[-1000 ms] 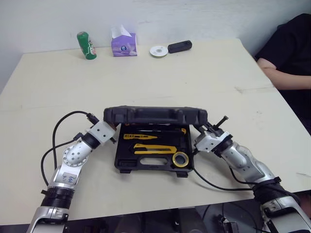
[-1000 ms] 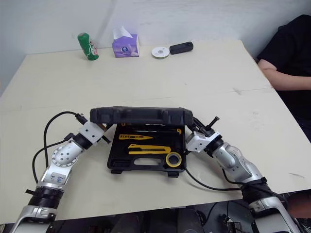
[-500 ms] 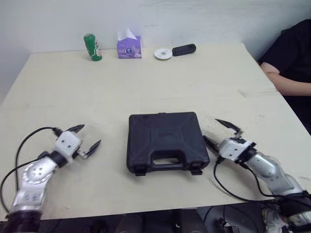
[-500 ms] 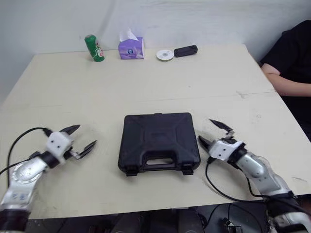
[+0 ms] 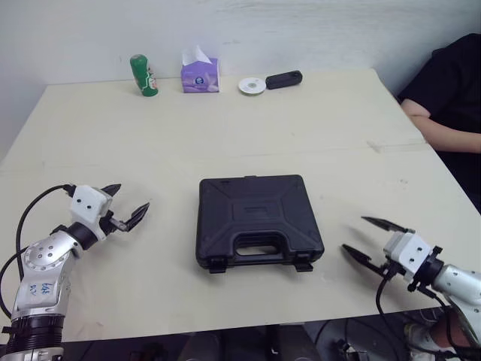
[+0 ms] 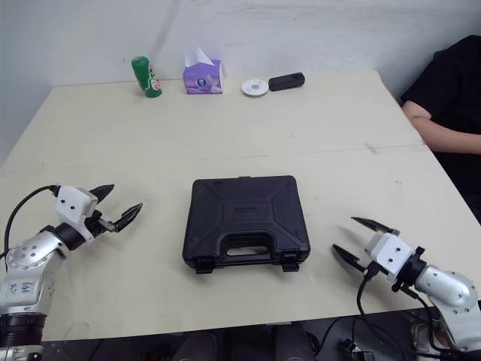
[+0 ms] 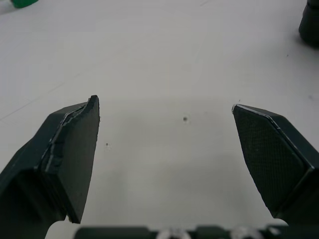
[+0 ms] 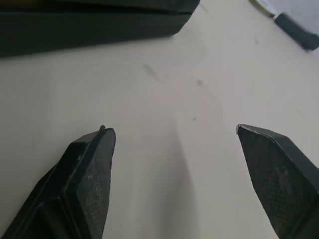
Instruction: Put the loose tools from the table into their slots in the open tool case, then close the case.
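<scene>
The case (image 5: 259, 220) lies flat and shut in the middle of the table (image 5: 301, 128), lid down and handle facing the robot, with its two latches on the near edge. No loose tools on the tabletop around it.

Out at the case's 9 o'clock, well apart from it, the left gripper (image 5: 131, 197) hovers low over bare table. Its fingers are spread wide, it holds nothing, and its tips point toward the case.

Over at about 4 o'clock from the case sits the right gripper (image 5: 355, 233), near the table's front edge. It too is spread wide and empty, aimed back at the case. In the right wrist view, a corner of the case shows just beyond the fingertips.

Along the far edge, at 11 o'clock from the case, stands a green can (image 5: 143, 74). A purple tissue box (image 5: 200, 71) is just beside it, then a white disc (image 5: 252, 86) touching a small black block (image 5: 284, 79) near 12 o'clock. At 2 o'clock, a person's arm (image 5: 440, 131) rests at the table's side.
</scene>
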{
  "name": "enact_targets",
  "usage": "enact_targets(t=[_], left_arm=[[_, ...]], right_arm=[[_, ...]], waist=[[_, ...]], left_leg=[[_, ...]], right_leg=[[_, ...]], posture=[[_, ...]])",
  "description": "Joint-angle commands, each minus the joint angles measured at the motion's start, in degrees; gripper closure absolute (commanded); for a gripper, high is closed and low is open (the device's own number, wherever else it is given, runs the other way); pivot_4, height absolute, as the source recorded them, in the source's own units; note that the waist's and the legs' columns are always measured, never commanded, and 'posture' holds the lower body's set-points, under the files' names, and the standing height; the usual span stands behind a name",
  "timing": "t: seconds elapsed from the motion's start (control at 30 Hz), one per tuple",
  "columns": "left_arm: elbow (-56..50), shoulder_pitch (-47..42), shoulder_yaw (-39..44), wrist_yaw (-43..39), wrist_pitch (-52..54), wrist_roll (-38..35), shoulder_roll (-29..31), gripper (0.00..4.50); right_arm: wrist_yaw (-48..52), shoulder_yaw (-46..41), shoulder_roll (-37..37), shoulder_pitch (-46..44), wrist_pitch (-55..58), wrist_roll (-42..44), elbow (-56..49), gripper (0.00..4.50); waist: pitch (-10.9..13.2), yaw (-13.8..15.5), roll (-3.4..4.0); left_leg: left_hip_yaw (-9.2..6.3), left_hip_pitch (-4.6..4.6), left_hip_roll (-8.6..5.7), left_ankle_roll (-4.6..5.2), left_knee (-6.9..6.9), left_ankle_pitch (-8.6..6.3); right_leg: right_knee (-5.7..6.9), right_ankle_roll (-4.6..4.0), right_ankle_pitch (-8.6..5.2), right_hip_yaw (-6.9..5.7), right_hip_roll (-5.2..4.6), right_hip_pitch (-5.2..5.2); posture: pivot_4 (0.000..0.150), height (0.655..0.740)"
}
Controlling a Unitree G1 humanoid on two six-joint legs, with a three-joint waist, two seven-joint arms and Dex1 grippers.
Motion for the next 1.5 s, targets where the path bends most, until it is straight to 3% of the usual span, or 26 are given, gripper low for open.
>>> enact_targets(t=[0.03,0.1,0.2,0.33,0.47,0.53,0.8,1.03,1.27,1.5], left_arm=[[-1.38,-2.27,-0.73,-2.33,1.02,-1.61,-0.52,0.00],[-1.28,-4.22,-1.76,-4.20,1.83,-2.77,-1.24,0.00],[-0.40,-7.40,-3.19,-5.82,4.31,-3.66,-2.06,0.77],[4.54,-13.52,-7.47,-7.21,4.35,-0.75,-3.61,2.38],[10.82,-20.44,-10.86,-7.58,4.24,1.80,-5.91,4.04],[18.27,-26.39,-12.76,-5.42,1.36,5.33,-7.52,4.42],[39.61,-41.62,-16.58,-9.91,-4.22,9.16,-12.47,4.42],[52.24,-47.12,-18.34,-17.48,-8.78,11.43,-13.50,4.42],[56.98,-48.02,-18.04,-26.45,-13.87,11.91,-13.86,4.42],[55.91,-46.12,-17.30,-29.49,-14.76,12.08,-12.61,4.42]], right_arm=[[3.22,-2.61,-0.33,2.88,4.58,3.29,-6.06,0.71],[4.25,-3.35,-0.20,4.74,7.75,5.31,-8.33,1.25],[5.03,-3.92,0.48,6.02,9.32,5.05,-10.39,2.64],[6.51,-3.00,1.03,6.67,11.41,4.88,-12.33,4.43],[8.52,-2.36,0.63,7.07,13.84,4.44,-13.31,4.50],[9.73,-0.89,-0.19,6.80,15.67,3.16,-13.35,4.50],[14.19,1.32,-0.62,5.79,23.40,5.63,-17.58,4.50],[15.59,3.51,1.14,2.55,23.34,2.58,-16.13,4.50],[12.79,3.92,5.62,-3.32,16.14,-4.02,-9.12,4.50],[14.92,3.95,7.02,-7.98,14.21,-4.77,-4.05,4.50]], waist=[[0.00,0.00,0.00],[0.00,0.15,0.00],[0.00,0.38,-0.01],[0.00,0.84,-0.01],[0.00,1.39,-0.01],[0.00,1.47,-0.01],[0.05,1.44,-0.13],[0.13,1.39,-0.28],[0.14,1.42,-0.47],[0.13,1.48,-0.47]], left_leg=[[0.00,0.01,0.00,0.00,0.00,0.00],[0.01,0.06,0.00,0.00,0.00,0.00],[0.00,0.08,0.00,0.00,0.00,0.00],[-0.02,0.08,-0.02,0.00,0.02,0.00],[-0.01,0.13,-0.02,-0.01,0.04,0.00],[-0.01,0.13,-0.02,-0.01,0.05,0.00],[0.00,0.12,-0.05,0.01,0.10,0.01],[0.00,0.10,-0.04,0.02,0.10,0.00],[-0.01,0.10,-0.04,0.01,0.16,0.00],[-0.01,0.09,-0.09,0.03,0.16,0.01]], right_leg=[[0.00,0.00,0.00,0.00,0.00,0.00],[0.01,0.01,0.01,0.02,0.00,0.04],[0.00,0.01,0.01,0.01,-0.01,0.07],[-0.03,0.04,0.03,-0.01,-0.01,0.10],[-0.03,0.05,0.05,-0.02,0.01,0.14],[-0.04,0.06,0.06,-0.03,0.03,0.15],[-0.15,0.16,0.13,-0.49,0.07,0.21],[-0.17,0.16,0.13,-0.57,0.08,0.20],[-0.14,0.17,0.14,-0.59,0.07,0.21],[-0.14,0.19,0.15,-0.58,0.04,0.21]], posture=[[0.150,0.7400],[0.150,0.7400],[0.150,0.7400],[0.150,0.7400],[0.150,0.7400],[0.150,0.7400],[0.150,0.7400],[0.150,0.7400],[0.150,0.7400],[0.150,0.7400]])
